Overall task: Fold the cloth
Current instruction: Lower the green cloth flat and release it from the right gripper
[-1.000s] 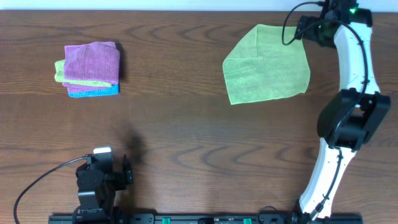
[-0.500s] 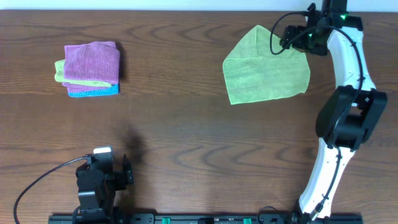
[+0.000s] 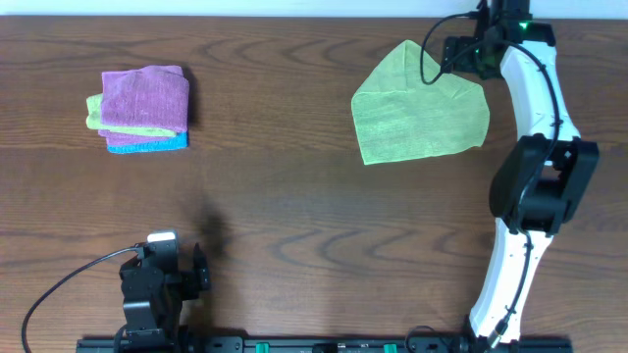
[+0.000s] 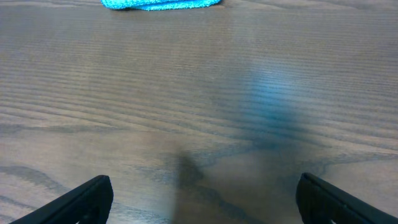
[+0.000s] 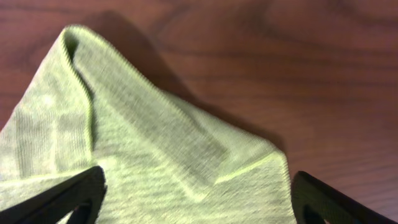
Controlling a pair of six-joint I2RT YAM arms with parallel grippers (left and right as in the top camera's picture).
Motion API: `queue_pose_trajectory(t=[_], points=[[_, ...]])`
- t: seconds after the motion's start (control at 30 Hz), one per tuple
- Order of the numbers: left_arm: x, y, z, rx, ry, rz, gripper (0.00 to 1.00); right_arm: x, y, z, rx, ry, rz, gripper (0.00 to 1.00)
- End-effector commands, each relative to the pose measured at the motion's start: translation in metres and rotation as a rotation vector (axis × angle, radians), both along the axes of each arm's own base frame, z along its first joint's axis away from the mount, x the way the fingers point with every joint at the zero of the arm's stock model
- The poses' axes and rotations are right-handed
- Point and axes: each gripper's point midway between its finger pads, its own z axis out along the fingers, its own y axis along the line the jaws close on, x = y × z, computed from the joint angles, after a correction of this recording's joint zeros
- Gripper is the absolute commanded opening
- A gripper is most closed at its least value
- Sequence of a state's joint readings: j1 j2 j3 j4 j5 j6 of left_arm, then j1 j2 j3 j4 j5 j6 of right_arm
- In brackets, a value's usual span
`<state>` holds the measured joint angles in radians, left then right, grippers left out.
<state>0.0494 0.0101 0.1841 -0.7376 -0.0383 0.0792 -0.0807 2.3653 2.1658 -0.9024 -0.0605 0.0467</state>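
Note:
The lime-green cloth [image 3: 417, 106] lies at the back right of the table, partly folded, with an overlapped layer at its top corner. My right gripper [image 3: 453, 61] hovers over its upper right part, fingers wide apart. In the right wrist view the cloth [image 5: 143, 149] fills the lower frame, with a raised fold at its middle, and the open right gripper [image 5: 196, 202] straddles it. My left gripper [image 3: 201, 267] rests at the front left, open and empty; in the left wrist view [image 4: 202, 199] only bare wood lies between its fingers.
A stack of folded cloths [image 3: 143, 108], purple over lime over blue, sits at the back left. Its blue bottom edge shows at the top of the left wrist view [image 4: 161, 4]. The right arm [image 3: 535, 186] reaches along the table's right side.
My right gripper has moved left along the cloth's top edge, and the cloth's top corner has not shifted. The left arm has not moved.

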Motion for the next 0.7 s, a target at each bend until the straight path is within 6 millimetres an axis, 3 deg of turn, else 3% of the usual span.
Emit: queue_pose_trajectory(t=[0.0,0.13,0.5,0.67], points=[[-0.003,0.002,-0.01,0.015,0.029,0.005,0.96,-0.002,0.011,0.0,0.063,0.005,0.024,0.86],[-0.003,0.002,-0.01,0.014,0.029,0.005,0.95,-0.005,0.01,-0.011,0.093,0.033,0.003,0.8],[-0.003,0.002,-0.01,0.015,0.029,0.005,0.95,-0.014,0.025,-0.073,0.222,0.159,-0.019,0.7],[-0.003,0.002,-0.01,0.015,0.029,0.005,0.95,-0.011,0.024,-0.075,0.223,0.147,-0.02,0.61]])
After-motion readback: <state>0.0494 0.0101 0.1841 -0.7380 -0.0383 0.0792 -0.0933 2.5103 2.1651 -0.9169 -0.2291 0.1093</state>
